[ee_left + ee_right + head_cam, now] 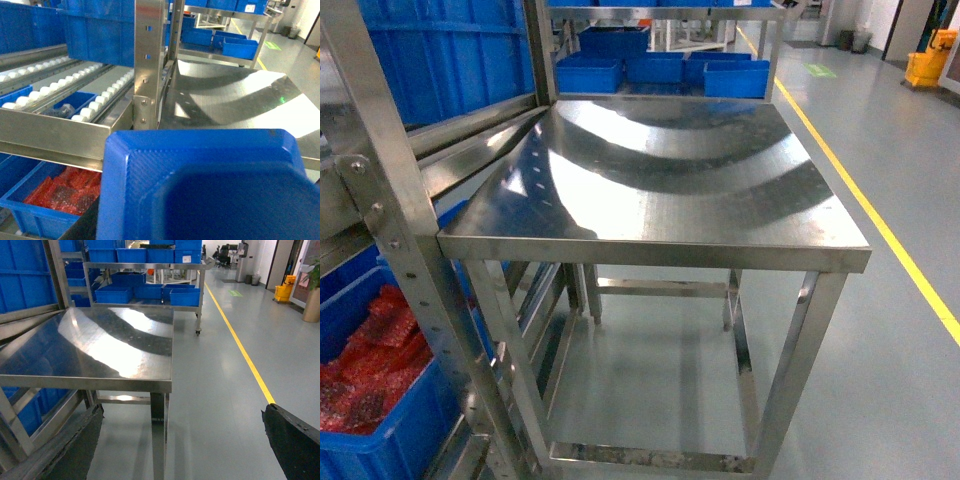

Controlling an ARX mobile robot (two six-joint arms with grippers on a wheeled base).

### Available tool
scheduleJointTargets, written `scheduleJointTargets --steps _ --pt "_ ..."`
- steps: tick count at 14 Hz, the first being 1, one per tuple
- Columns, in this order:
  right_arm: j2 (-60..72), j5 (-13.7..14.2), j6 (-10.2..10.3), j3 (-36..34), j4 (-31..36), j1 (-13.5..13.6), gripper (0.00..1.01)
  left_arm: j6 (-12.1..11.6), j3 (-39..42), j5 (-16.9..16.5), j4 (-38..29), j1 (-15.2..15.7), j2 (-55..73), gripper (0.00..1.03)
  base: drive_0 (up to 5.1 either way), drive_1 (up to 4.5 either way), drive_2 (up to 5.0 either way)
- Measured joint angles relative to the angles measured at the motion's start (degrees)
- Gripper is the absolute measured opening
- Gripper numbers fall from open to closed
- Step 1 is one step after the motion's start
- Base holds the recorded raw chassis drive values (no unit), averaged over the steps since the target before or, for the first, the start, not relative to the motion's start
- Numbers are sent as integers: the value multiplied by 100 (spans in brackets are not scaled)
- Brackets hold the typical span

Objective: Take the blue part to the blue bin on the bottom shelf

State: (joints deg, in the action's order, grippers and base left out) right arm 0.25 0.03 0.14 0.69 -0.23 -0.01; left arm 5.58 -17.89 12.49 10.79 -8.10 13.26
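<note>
The blue part (200,165) fills the lower half of the left wrist view, a smooth blue block with a darker middle, right against the camera. My left gripper (195,227) is shut on it. The part hides the jaws, and only a dark finger (86,226) shows at its lower left. Down to the left, a blue bin (27,212) with red mesh packets sits on the low shelf level (395,430). My right gripper (180,450) stands open over the floor with nothing between its black fingers (292,440). Neither gripper shows in the head view.
A steel table (660,175) stands ahead, its right edge by a yellow floor line (880,225). The steel rack (380,200) rises on the left, with roller lanes (75,80), a small blue bin (75,102) and large blue crates (95,30). More blue bins (660,70) sit beyond.
</note>
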Motion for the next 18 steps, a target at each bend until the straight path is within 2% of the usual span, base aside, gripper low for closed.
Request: scheduleJointTargets --steps 2,11,18 --pt "2 -2 0 0 -2 0 98 2 0 9 33 -2 2 43 -414 450 41" --pt "2 -4 0 0 -7 0 98 2 0 26 48 -2 13 43 -491 247 247" --pt "2 -4 0 0 -13 0 98 0 0 31 15 -2 7 43 -480 139 350"
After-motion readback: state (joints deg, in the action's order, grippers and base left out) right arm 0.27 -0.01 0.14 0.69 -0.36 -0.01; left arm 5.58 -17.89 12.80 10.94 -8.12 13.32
